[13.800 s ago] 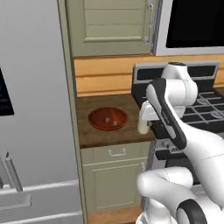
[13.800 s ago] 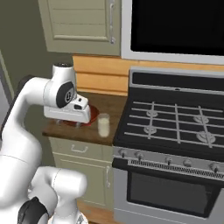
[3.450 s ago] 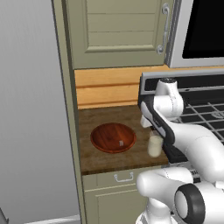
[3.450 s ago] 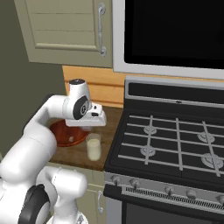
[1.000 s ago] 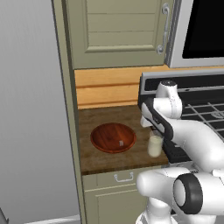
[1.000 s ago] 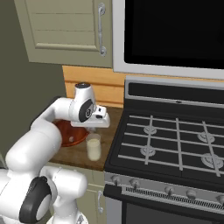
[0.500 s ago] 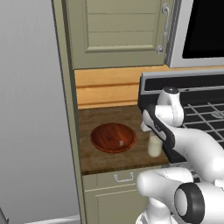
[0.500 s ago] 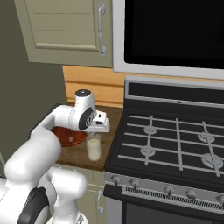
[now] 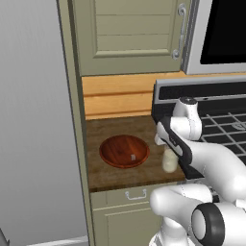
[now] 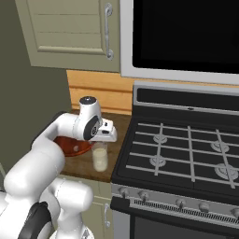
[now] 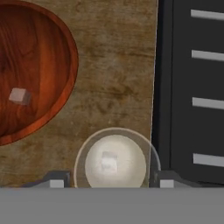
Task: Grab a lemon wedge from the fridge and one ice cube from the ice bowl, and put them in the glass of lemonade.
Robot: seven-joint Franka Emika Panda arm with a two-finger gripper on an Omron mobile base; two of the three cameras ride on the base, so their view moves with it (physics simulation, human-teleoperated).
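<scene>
My gripper [image 11: 110,183] hangs open right above the glass of lemonade [image 11: 114,162], one fingertip [image 11: 56,182] on each side of its rim. A pale ice cube [image 11: 108,161] lies in the whitish drink. To the left sits the reddish-brown ice bowl [image 11: 52,48] with another ice cube [image 11: 19,96] in it. In the left base view the bowl [image 9: 115,146] lies mid-counter, and the glass [image 9: 168,161] stands to its right under the gripper [image 9: 162,142]. In the right base view the gripper [image 10: 108,137] is over the glass [image 10: 99,158]. The fridge [image 9: 33,120] is the grey wall at left. The lemon wedge is out of view.
The wooden counter [image 9: 108,175] is narrow. A black stove [image 10: 182,144] with grates borders it on the right, close to the glass. Beige cabinets [image 9: 129,33] and a microwave [image 10: 186,32] hang above, and a drawer [image 9: 136,194] is below.
The hand has sunk a little toward the glass, and its fingers have spread apart. An ice cube now lies in the lemonade.
</scene>
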